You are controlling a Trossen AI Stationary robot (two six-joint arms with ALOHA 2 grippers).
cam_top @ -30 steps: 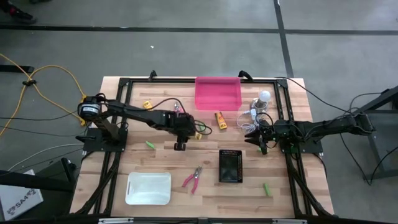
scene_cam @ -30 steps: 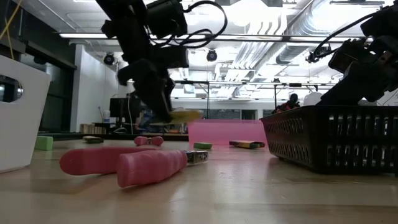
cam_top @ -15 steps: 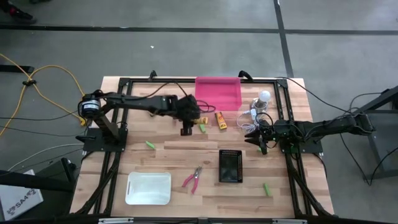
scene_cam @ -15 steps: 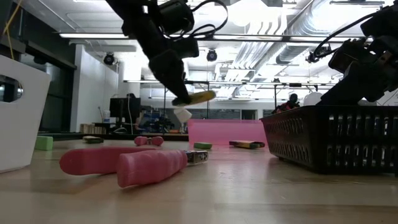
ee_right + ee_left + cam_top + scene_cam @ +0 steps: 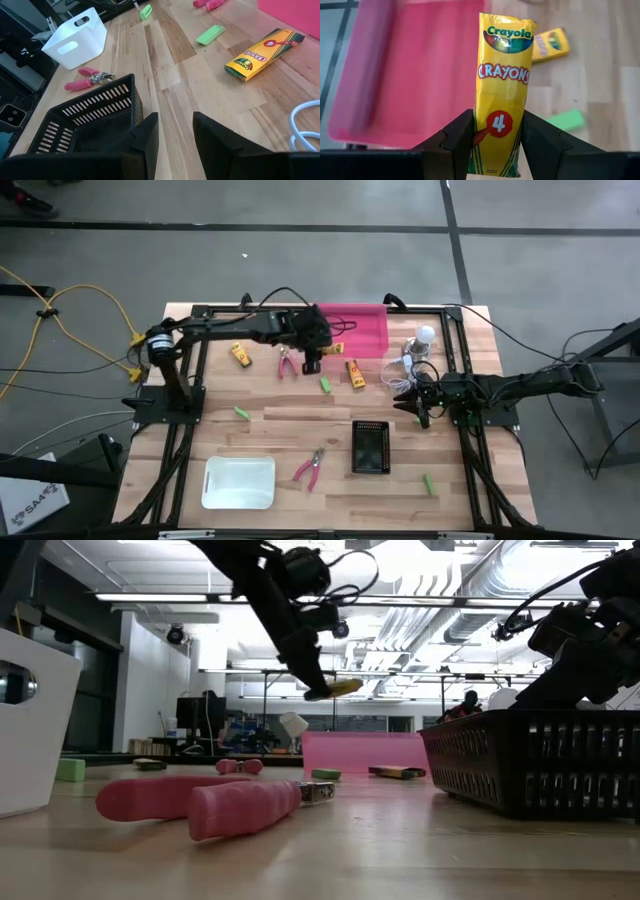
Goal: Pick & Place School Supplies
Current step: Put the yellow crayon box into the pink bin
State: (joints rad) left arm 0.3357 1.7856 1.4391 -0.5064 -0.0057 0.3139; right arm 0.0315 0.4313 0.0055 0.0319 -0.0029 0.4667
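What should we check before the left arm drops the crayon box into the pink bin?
1. Left gripper holds the crayon box: ok.
2. Box over the pink bin: cannot tell; near its left edge.
3. Box clear of the table: ok, raised in the low view.
4. Bin interior free: ok, nothing seen inside.
5. Right gripper out of the way: ok, empty, beside the black basket.

A robotics lab or workshop hall; a wooden worktop (image 5: pixel 300 430) with a black metal frame (image 5: pixel 190 380) stands on a grey concrete floor (image 5: pixel 300 260); yellow cables (image 5: pixel 60 320) trail across it; the low view shows exposed ceiling ducts (image 5: pixel 560 580), strip lights (image 5: pixel 180 597) and distant benches with equipment (image 5: pixel 190 720).
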